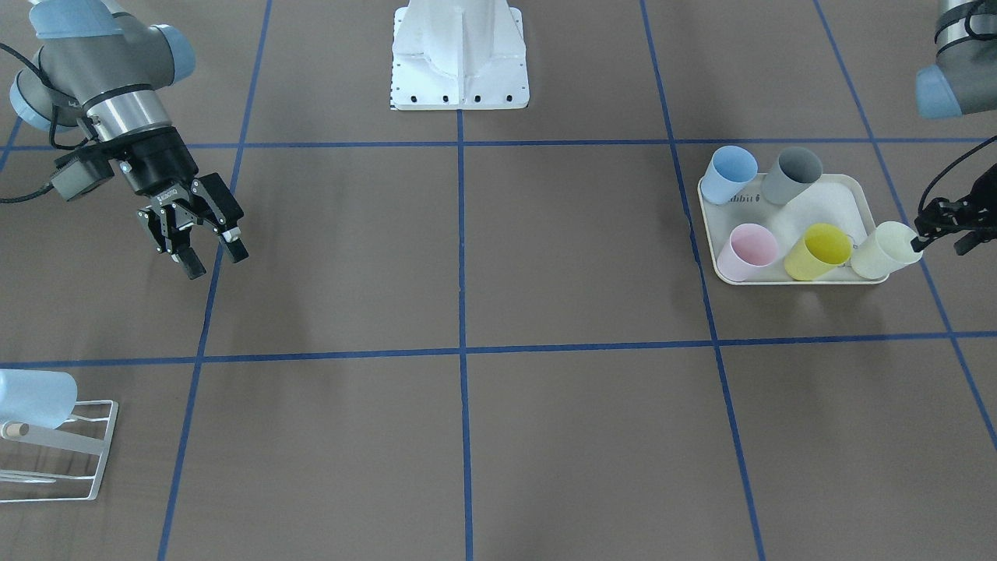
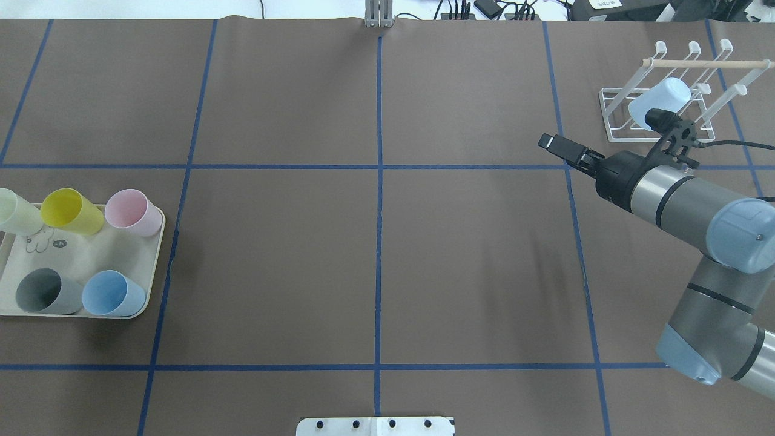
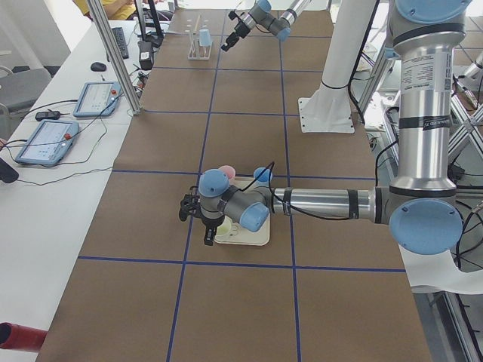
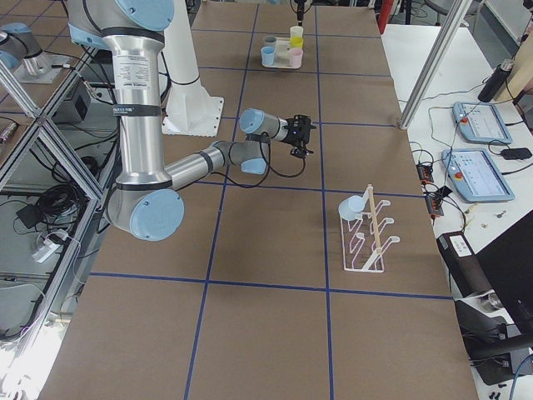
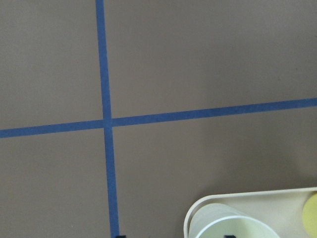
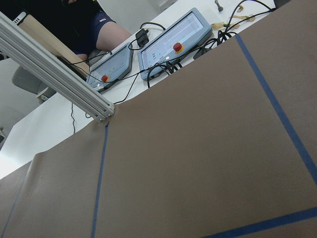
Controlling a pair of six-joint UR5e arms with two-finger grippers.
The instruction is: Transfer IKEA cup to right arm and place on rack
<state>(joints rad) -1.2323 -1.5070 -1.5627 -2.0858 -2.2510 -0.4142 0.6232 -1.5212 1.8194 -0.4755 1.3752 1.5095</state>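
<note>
You have a table (image 2: 272,272) covered in brown paper and squared off with blue tape (image 2: 379,242). The white pedestal (image 1: 459,54) is bolted at the robot's edge. Past the opposite edge is your white desk, with two control pads (image 6: 168,42) and an aluminium post (image 6: 54,74).

The left arm (image 3: 324,202) reaches steeply down just beyond the outer edge of the cream tray (image 2: 91,257) at its end of the table. The left claw (image 1: 942,243) has its jaws apart, with one finger at the rim of the pale cup (image 1: 880,251). That cup stands in the tray's outer corner on your side, just beside the yellow cup (image 1: 816,252). The pink cup (image 1: 746,252), blue cup (image 1: 728,174) and grey cup (image 1: 790,175) share the tray.

The right arm (image 2: 684,197) reaches out over its own end of the table. The right claw (image 1: 216,259) hangs above the paper, slanted downward, jaws spread and holding nothing. The rack (image 2: 705,63) stands near it but apart, towards your corner, with a light blue cup (image 2: 660,103) tipped over one of its prongs.
</note>
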